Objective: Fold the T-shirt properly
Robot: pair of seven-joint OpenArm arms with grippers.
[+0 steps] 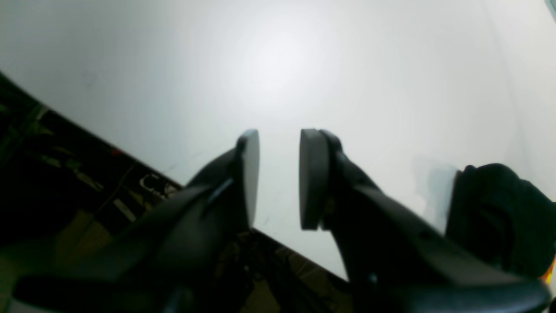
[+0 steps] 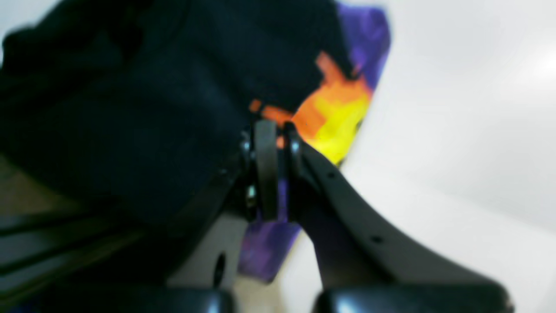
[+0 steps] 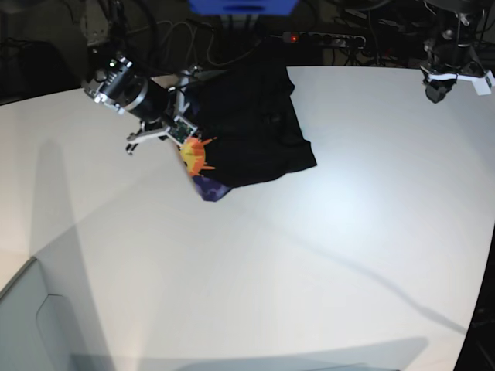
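Black cloth T-shirt point(image 3: 251, 124) bunched at the far edge of the white table point(image 3: 325, 255), one claw shut above it.

The right gripper point(image 2: 278, 167) is shut above the shirt's printed fold, orange-yellow sun on purple showing plainly from its wrist view and from the base view. The left gripper point(image 1: 279, 178) hangs over the table's edge well apart, jaws parted, holding nothing; a black cloth lump point(image 1: 499, 217) lies beside it. Cables and a power strip point(image 3: 325, 37) sit behind the table.

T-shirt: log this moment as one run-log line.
T-shirt: bunched, far table edge | right end effector: shut, empty, above printed edge | left end effector: open, empty | fold: unfinished
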